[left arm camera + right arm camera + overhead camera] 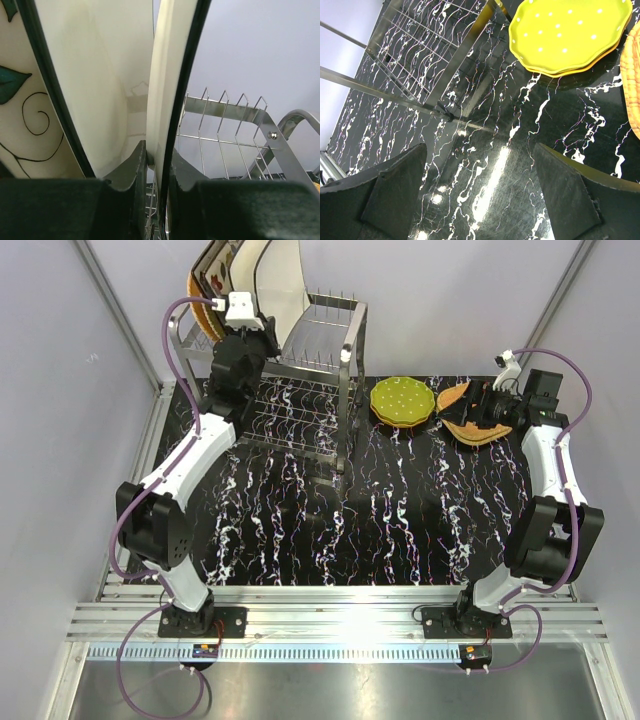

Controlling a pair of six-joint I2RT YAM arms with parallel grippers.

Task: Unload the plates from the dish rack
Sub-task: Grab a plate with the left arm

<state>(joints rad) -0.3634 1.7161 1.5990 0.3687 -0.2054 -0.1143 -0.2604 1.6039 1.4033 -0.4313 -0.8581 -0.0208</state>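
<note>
Hovering at 3 o'clock over the table [380,530], the right gripper [480,170] has its fingers spread wide and empty, beside the green plates [402,402] and wicker plates [462,432] lying off the rack [347,400]. At 11 o'clock, atop the rack, the left gripper [157,170] pinches the rim of an upright cream plate [167,75]; the lift is best made straight up, clearing the prongs [222,97] and the flowered plate [20,100] just beside. No writing is legible.
</note>
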